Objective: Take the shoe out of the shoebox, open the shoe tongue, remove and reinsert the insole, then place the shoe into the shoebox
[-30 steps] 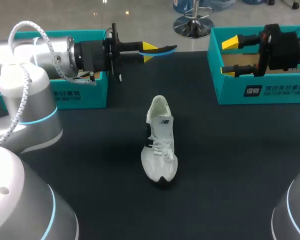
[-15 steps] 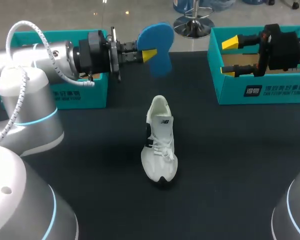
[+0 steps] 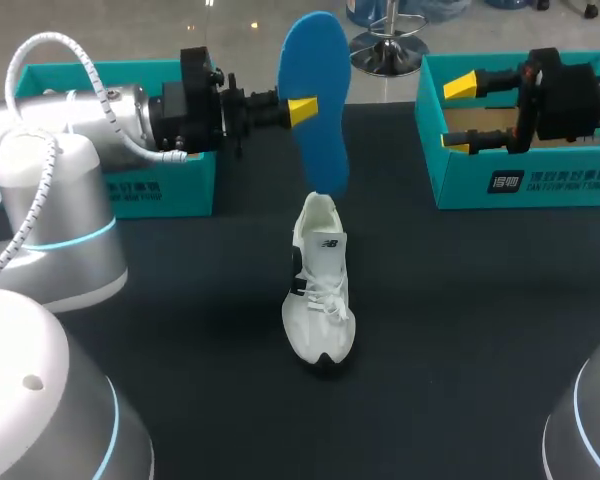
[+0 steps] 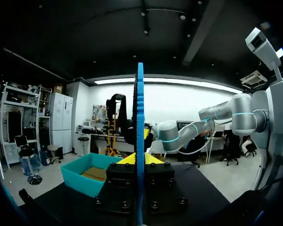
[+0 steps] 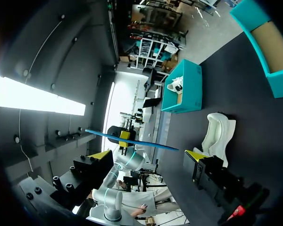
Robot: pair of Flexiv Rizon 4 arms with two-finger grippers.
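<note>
A white shoe (image 3: pixel 320 290) lies on the dark table (image 3: pixel 460 330), toe toward me and heel toward the far side. My left gripper (image 3: pixel 302 108) is shut on a blue insole (image 3: pixel 315 90), which stands on end above and behind the shoe's heel. In the left wrist view the insole (image 4: pixel 139 117) shows edge-on, clamped in that gripper (image 4: pixel 139 160). My right gripper (image 3: pixel 458 116) is open and holds nothing, over the near wall of the right teal shoebox (image 3: pixel 520 180). From my right gripper (image 5: pixel 148 154), the insole (image 5: pixel 132 141) and shoe (image 5: pixel 217 132) lie ahead.
A second teal box (image 3: pixel 160 185) stands at the back left, under my left arm. The right shoebox's cardboard floor (image 3: pixel 485 125) shows behind my right gripper's fingers. Dark table surface surrounds the shoe on all sides.
My left wrist has rolled, turning the insole from flat and edge-on to upright with its face toward me, its lower end now just above the shoe's heel. The right arm stayed put.
</note>
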